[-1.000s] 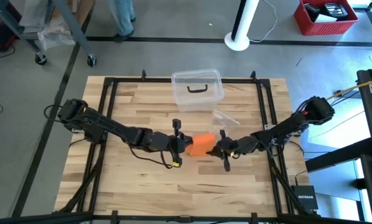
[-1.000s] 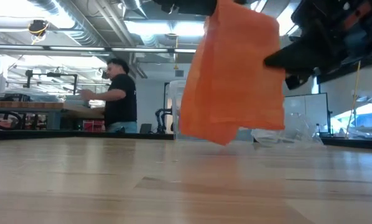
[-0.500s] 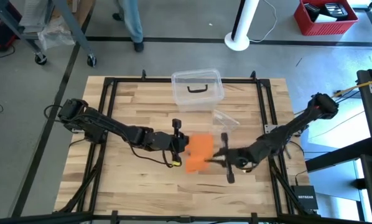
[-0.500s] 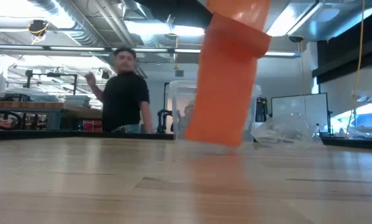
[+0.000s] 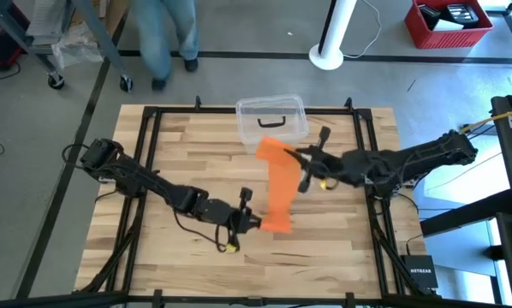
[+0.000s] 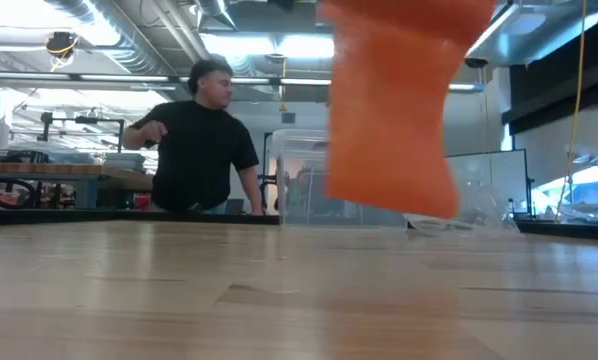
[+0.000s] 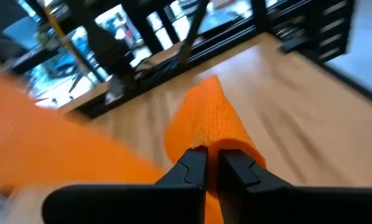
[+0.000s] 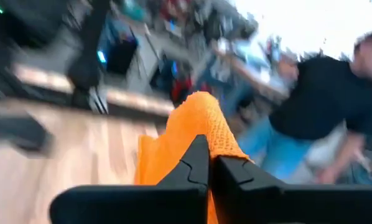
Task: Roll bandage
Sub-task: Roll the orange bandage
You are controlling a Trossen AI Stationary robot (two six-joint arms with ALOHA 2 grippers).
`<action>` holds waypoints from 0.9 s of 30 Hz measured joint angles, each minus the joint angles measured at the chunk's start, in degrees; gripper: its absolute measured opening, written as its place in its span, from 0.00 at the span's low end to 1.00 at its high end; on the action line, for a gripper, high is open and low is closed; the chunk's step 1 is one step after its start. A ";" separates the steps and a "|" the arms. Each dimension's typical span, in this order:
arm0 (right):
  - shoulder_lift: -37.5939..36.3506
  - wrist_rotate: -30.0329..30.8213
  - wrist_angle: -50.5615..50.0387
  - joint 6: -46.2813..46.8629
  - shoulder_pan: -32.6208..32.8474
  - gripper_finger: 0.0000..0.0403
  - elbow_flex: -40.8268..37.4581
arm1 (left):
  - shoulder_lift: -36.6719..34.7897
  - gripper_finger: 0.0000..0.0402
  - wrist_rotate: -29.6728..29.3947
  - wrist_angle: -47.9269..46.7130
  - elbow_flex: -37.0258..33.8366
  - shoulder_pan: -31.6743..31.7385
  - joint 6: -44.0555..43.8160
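The bright orange bandage (image 5: 278,186) is a flat band stretched between my two grippers above the table's middle. In the low view the bandage (image 6: 391,110) hangs clear of the wood. My left gripper (image 5: 254,222) is shut on its near end. My right gripper (image 5: 299,159) is shut on its far end, just in front of the clear plastic box (image 5: 271,118). My left gripper pinches the bandage's near end (image 7: 206,134) between its two fingers, coming level from the table's left. The cloth bunches into a fold ahead of the fingertips, lifted clear of the table. My right gripper pinches the bandage's far end (image 8: 201,118) between its two fingers, coming from the table's right. The cloth bunches over the fingertips, and the band runs from there toward the left gripper, clear of the table.
The clear box with a black handle stands at the table's far middle. A small clear wrapper (image 6: 457,214) lies on the wood behind the bandage. A black frame rail (image 5: 149,154) runs around the tabletop. A person in a black shirt (image 6: 199,150) moves beyond the far edge.
My right gripper has swung from the table's middle toward the far edge, carrying one end of the bandage. My left gripper has gone a little toward the near edge with the other end. The bandage has gone from a bunched fold to a long spread-out band.
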 joint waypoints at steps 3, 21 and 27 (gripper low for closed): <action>1.16 -2.78 -9.41 8.16 -4.11 0.03 -0.01 | -0.70 0.02 0.12 2.19 0.00 -2.07 -0.02; 2.40 -24.89 -51.19 35.55 -9.75 0.65 8.52 | -12.49 0.02 -1.34 4.34 1.27 1.76 4.81; -1.96 -32.91 -52.40 37.27 -9.68 0.71 9.48 | -12.86 0.02 -1.43 4.72 1.25 3.23 5.86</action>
